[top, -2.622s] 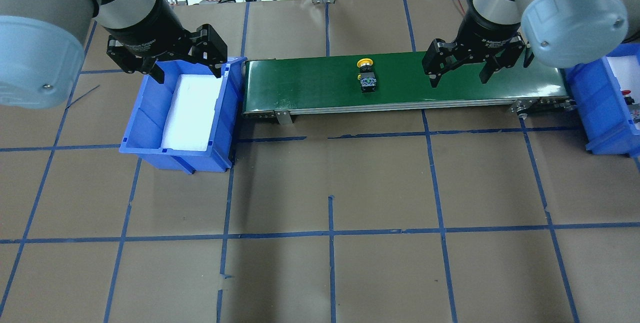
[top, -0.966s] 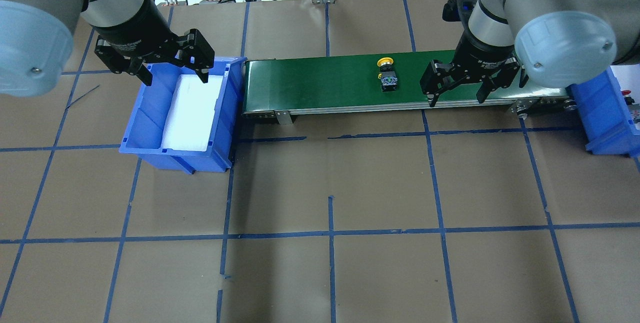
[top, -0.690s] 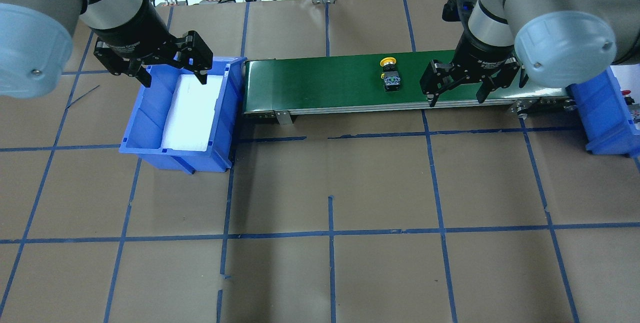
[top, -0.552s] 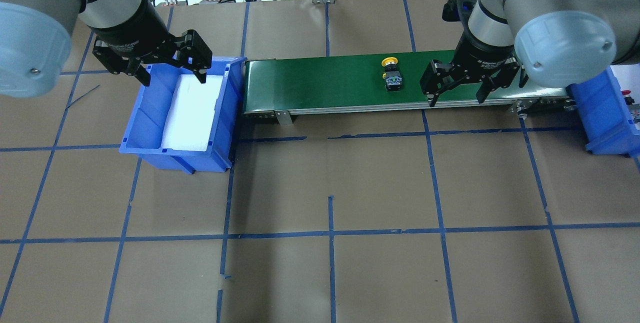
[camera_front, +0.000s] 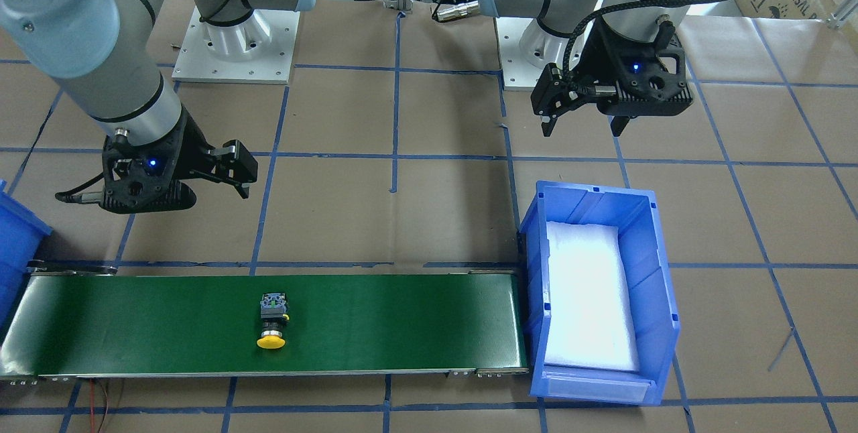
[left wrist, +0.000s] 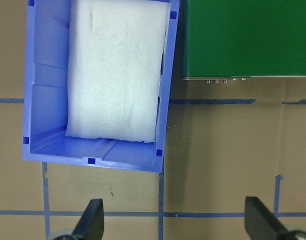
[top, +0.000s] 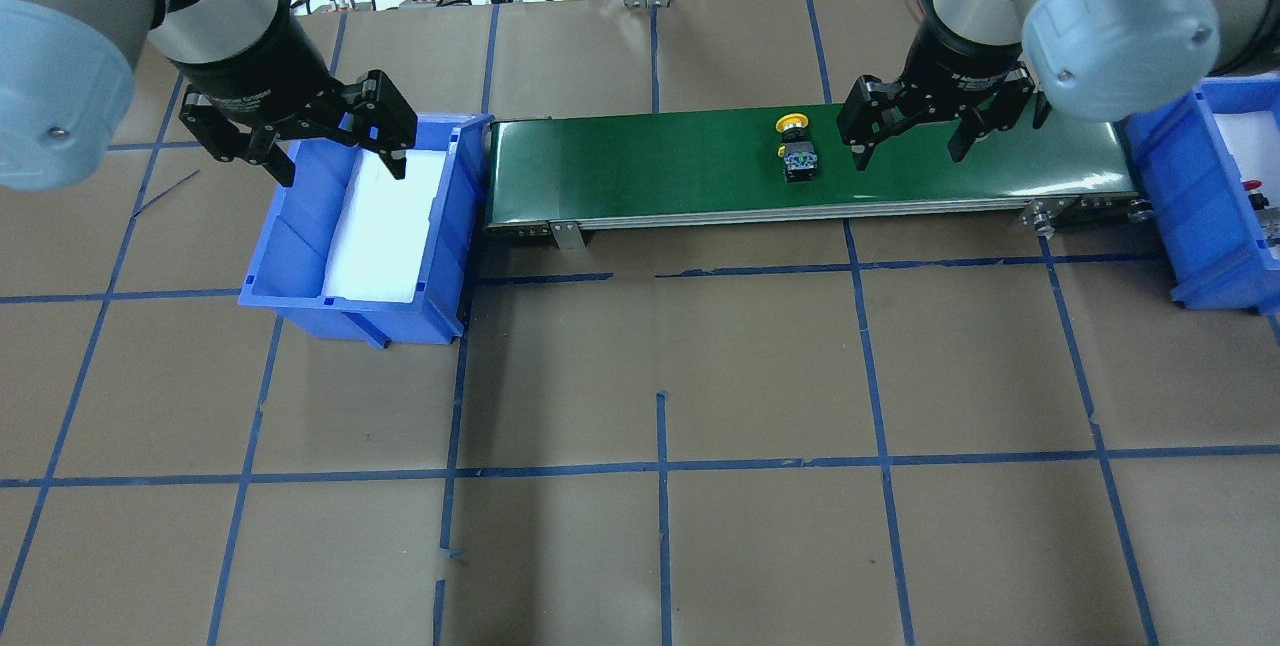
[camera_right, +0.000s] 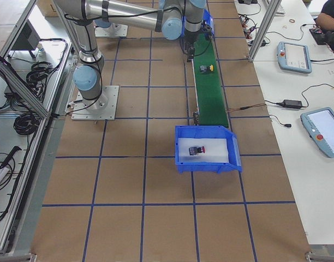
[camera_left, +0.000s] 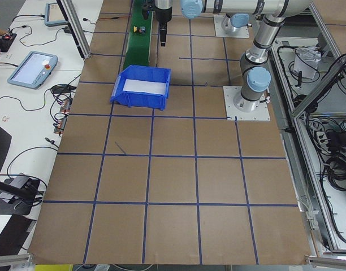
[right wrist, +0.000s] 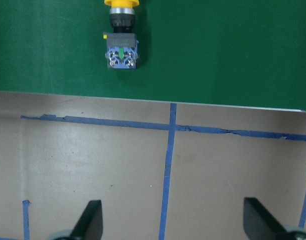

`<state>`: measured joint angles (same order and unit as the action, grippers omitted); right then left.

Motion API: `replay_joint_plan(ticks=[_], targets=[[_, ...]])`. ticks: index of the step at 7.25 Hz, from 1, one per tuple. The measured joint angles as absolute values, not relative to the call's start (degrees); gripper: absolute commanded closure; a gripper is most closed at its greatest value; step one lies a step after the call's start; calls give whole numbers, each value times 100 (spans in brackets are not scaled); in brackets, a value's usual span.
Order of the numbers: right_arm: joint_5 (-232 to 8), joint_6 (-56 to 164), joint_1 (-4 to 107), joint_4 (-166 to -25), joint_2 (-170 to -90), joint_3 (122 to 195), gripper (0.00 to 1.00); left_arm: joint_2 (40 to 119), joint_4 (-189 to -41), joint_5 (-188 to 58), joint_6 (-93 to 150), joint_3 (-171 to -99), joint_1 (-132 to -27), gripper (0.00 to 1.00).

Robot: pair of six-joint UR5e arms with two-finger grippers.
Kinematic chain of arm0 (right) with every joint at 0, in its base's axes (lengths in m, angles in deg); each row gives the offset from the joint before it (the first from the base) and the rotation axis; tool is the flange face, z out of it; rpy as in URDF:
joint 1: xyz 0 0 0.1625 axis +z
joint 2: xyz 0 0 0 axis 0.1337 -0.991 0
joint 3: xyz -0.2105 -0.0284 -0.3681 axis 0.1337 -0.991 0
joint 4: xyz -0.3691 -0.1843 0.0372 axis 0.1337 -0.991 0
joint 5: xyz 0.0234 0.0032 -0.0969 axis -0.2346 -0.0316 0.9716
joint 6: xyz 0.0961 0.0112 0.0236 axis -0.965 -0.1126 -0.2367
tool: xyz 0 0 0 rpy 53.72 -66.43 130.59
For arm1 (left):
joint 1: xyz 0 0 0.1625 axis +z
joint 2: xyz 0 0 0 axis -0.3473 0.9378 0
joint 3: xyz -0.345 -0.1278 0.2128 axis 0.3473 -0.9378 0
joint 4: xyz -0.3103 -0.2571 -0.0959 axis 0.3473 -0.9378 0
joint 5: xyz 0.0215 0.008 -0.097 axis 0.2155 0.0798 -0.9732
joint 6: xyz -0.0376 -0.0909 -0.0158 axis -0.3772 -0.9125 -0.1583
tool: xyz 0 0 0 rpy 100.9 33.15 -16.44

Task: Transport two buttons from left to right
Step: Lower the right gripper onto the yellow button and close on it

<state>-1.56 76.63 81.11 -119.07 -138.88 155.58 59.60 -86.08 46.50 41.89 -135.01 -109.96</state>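
We find the yellow button (top: 797,148) lying on its side on the green conveyor belt (top: 640,171), cap toward 12 o'clock in the overhead view, just at 9 o'clock of the right gripper (top: 908,158), whose fingers are spread and empty. The red button (camera_right: 197,150) lies in the right bin (camera_right: 208,167), and the left gripper (top: 342,173) hangs over the left bin (top: 300,226) on the bench, fingers likewise released. We judge the yellow button light, rigid and sturdy, so we take hold across the flat sides of its boxy body, at 3 and 9 o'clock, not on the smooth round cap, which would likely slip.
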Motion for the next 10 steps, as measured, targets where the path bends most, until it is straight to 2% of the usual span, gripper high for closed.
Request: replay_joint_plan(ticks=[2, 4, 10], targets=[[-164, 7651, 8116, -12210, -13207, 15065, 0, 5960, -8539, 4617, 4176, -13494, -10923, 0], [-119, 7500, 8113, -12643, -12758, 14955, 0, 5952, -8700, 4599, 4162, -13384, -10891, 0], [-172, 6843, 8113, -13178, -12169, 14997, 0, 5995, -8966, 4350, 4399, -13381, -10516, 0]])
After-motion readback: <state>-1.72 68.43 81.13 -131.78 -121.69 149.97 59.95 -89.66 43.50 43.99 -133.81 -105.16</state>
